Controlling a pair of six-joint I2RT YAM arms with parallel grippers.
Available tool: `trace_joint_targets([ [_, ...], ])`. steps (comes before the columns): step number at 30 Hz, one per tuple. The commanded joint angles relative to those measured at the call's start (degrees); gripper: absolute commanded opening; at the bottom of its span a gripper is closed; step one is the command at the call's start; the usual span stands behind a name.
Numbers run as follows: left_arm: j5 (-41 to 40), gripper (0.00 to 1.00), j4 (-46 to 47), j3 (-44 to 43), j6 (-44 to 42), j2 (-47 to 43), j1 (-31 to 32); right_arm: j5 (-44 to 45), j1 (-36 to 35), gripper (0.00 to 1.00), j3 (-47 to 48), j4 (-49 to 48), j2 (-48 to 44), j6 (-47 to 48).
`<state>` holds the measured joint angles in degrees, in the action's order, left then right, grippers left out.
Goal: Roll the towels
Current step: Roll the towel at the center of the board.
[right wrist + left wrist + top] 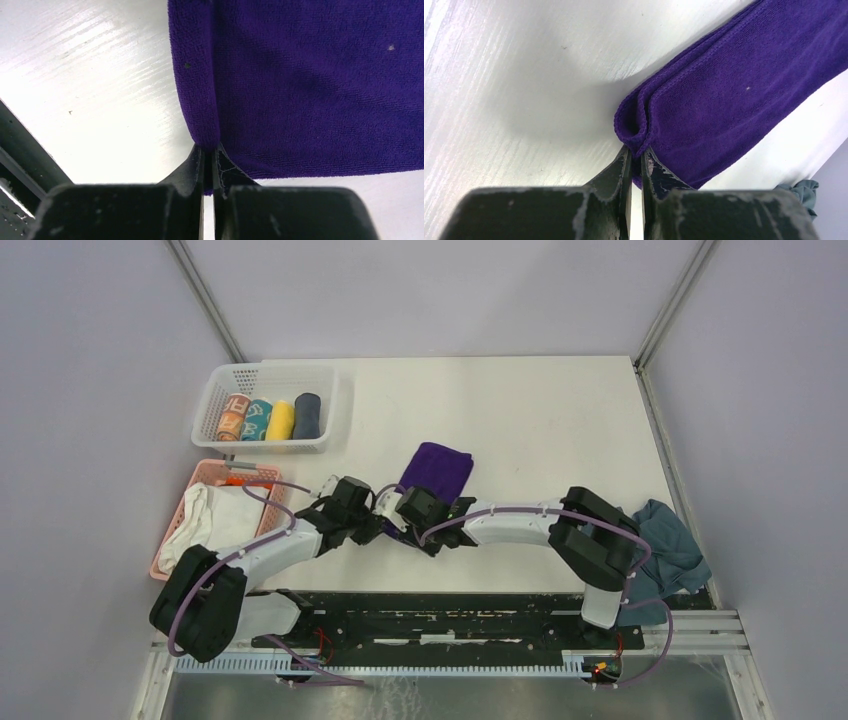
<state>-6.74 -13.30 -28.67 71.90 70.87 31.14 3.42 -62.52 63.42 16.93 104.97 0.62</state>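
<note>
The deep purple towel [437,469] lies folded on the white table, just beyond both grippers. My left gripper [372,512] is shut on its near left corner, where the cloth bunches between the jaws in the left wrist view [636,150]. My right gripper [408,512] is shut on the near edge beside it, pinching a fold of purple towel in the right wrist view [209,147]. The slate-grey towel [668,550] lies crumpled at the right table edge, partly behind the right arm, and a bit of it shows in the left wrist view [804,192].
A white basket [215,400] at the back left holds several rolled towels. A pink basket [190,492] below it holds a white cloth bundle [215,520]. The arms' black base rail [450,625] runs along the near edge.
</note>
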Motion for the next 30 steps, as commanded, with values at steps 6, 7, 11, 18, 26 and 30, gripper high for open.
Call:
trace_joint_targets([
  [6,0.3,0.20,1.5,-2.7,-2.4,-1.6,-2.4,-19.1,6.0,0.01,0.9,2.3,-0.2,-1.4],
  [7,0.6,0.22,1.5,-2.7,-2.7,-1.8,-2.7,-21.8,7.6,0.00,0.8,1.8,-0.2,-2.3],
  [11,2.4,0.26,1.7,-2.7,-4.0,-2.5,-4.7,-33.7,13.0,0.01,0.4,-1.2,0.5,-5.8],
  [18,6.2,0.46,2.8,-1.3,-6.7,-6.4,-9.3,-49.6,20.3,0.00,-1.9,-10.6,4.3,-14.7],
  [26,6.6,0.69,2.7,1.4,-8.8,-10.8,-9.8,-56.2,25.3,0.02,-2.6,-14.9,9.2,-21.3],
  [30,9.0,0.74,3.5,3.1,-9.0,-12.4,-9.8,-57.5,26.5,0.02,-2.1,-15.7,10.8,-23.4],
])
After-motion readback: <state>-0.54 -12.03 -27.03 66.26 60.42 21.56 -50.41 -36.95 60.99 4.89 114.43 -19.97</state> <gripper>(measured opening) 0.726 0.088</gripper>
